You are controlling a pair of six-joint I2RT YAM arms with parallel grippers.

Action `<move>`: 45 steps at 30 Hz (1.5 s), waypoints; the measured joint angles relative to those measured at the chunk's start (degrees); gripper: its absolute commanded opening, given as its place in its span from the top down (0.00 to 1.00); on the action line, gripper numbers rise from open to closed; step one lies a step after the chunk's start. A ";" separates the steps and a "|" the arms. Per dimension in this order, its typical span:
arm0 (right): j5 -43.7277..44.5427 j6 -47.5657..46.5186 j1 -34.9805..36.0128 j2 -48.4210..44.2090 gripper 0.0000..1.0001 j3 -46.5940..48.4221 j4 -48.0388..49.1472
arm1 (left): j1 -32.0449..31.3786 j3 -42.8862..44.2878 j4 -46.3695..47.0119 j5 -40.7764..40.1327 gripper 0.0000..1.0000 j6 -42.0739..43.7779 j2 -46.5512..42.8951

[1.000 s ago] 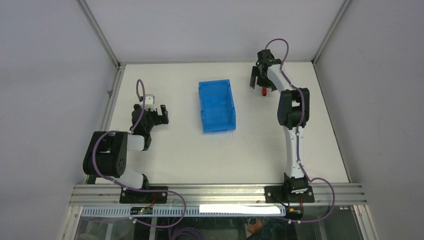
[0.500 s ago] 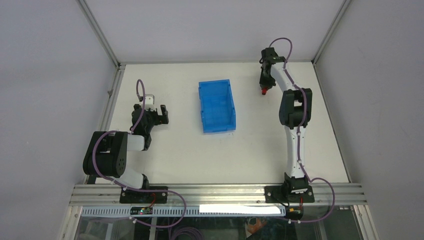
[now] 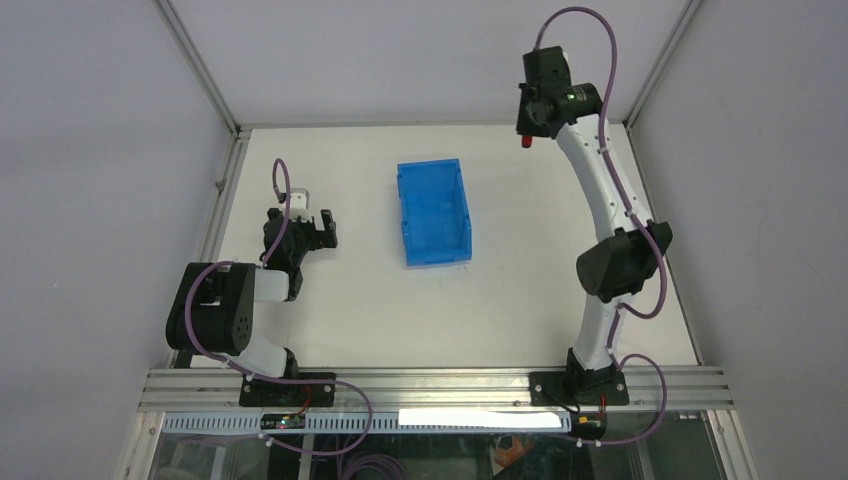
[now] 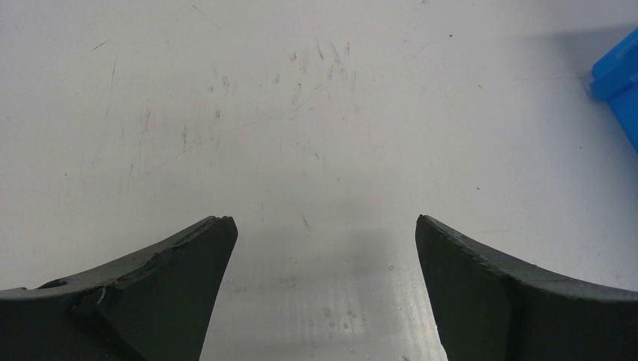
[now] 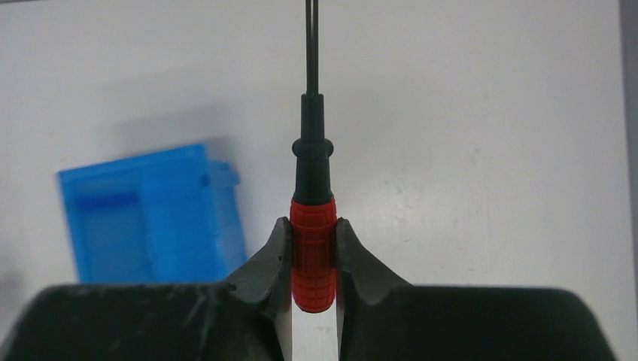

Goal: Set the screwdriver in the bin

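Observation:
My right gripper (image 5: 313, 226) is shut on the screwdriver (image 5: 313, 248), its fingers pinching the red ribbed handle while the dark collar and thin shaft point away from the camera. Seen from the top external camera, the right gripper (image 3: 528, 128) hangs raised over the table's far right, and only the red handle end of the screwdriver (image 3: 525, 144) peeks out below it. The translucent blue bin (image 3: 433, 212) stands at the table's middle, well left of that gripper; the right wrist view has the bin (image 5: 150, 214) at lower left. My left gripper (image 4: 322, 248) is open over bare table.
The white tabletop (image 3: 500, 300) is ringed by grey enclosure walls and an aluminium frame rail (image 3: 440, 385) at the near edge. A corner of the bin (image 4: 618, 75) shows at the right edge of the left wrist view.

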 measured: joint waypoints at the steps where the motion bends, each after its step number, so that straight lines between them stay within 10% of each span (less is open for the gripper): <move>1: 0.00 -0.04 2.29 -1.25 0.98 0.00 0.02 | 0.00 0.00 0.00 0.00 0.01 0.00 0.00; 14: 2.36 -0.66 25.94 -4.04 0.97 -4.37 2.84 | 0.00 0.00 0.00 0.00 0.01 0.00 0.00; 28: 2.32 3.48 27.54 6.91 0.86 -24.87 13.77 | 0.00 0.00 0.00 0.00 0.01 0.00 0.00; 45: 3.63 6.16 27.65 12.50 0.48 -22.73 14.60 | 0.00 0.00 0.00 0.00 0.01 0.00 0.00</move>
